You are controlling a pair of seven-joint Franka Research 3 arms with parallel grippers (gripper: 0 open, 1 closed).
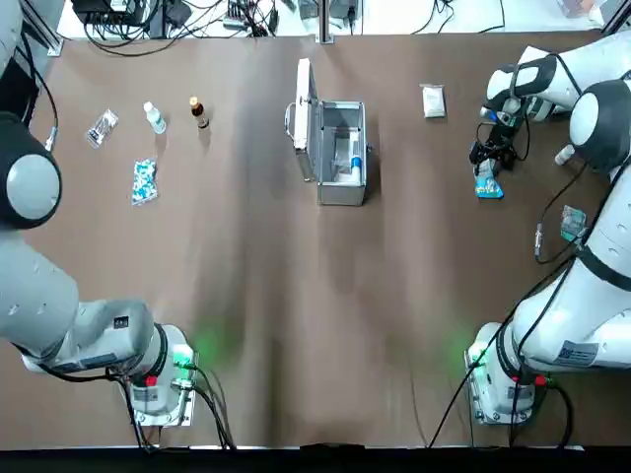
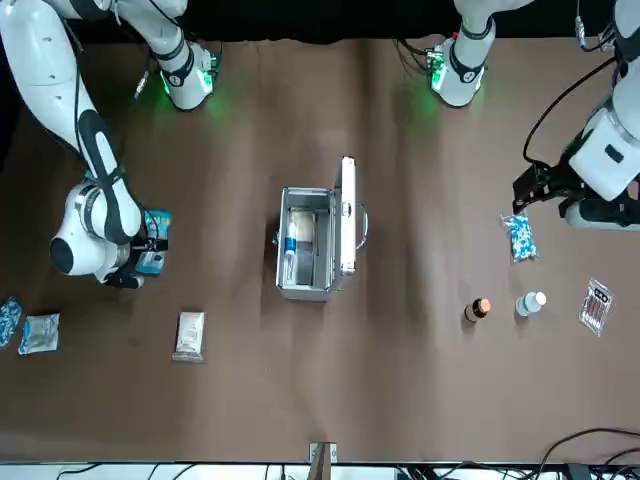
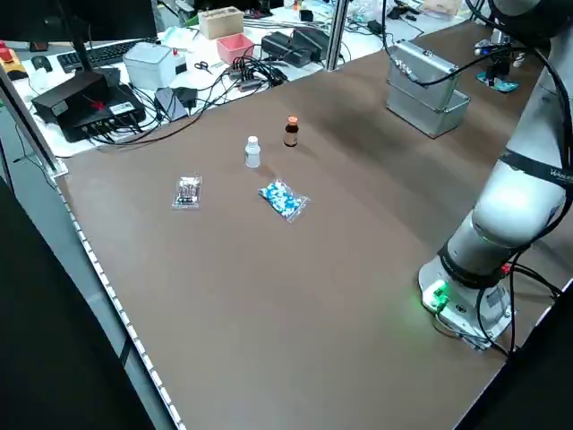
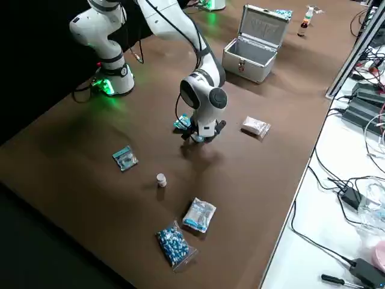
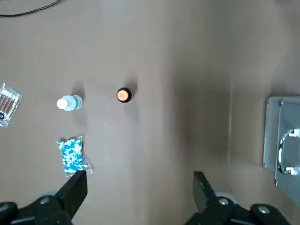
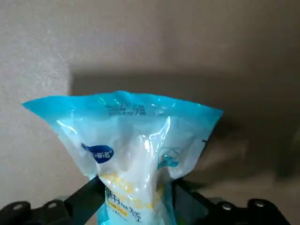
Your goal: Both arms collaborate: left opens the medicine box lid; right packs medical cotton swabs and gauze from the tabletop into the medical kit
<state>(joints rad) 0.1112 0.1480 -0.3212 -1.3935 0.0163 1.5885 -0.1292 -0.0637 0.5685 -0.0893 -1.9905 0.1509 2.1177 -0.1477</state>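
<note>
Your light-blue swab packet (image 6: 126,136) is in the right end effector (image 6: 138,187), its two fingers drawn in on the lower part and the wide top seal fanning out above them. That puts it on the right side of the bench (image 1: 266,345), to the right of the medical kit (image 1: 341,195); you can't tell from here whether it is clear of the surface.

Expect it to be light and soft, with slick film that may slide if you pinch lightly. Keep your hold across the padded body rather than the thin seal, firm but without crushing, and guide that loose top edge past the kit's wall so it doesn't fold or snag.

The lid (image 1: 306,118) stands open on the kit's left side, so your left arm's part looks done; its end effector (image 5: 139,186) is spread wide with nothing between the fingers, over the left part of the bench. A white item (image 1: 343,153) and a blue-capped tube (image 1: 356,168) lie inside, so look for room beside them.

The white gauze packet (image 1: 433,101) lies flat, far and right of the kit, and probably wants a gentle pinch across its narrow width next
</note>
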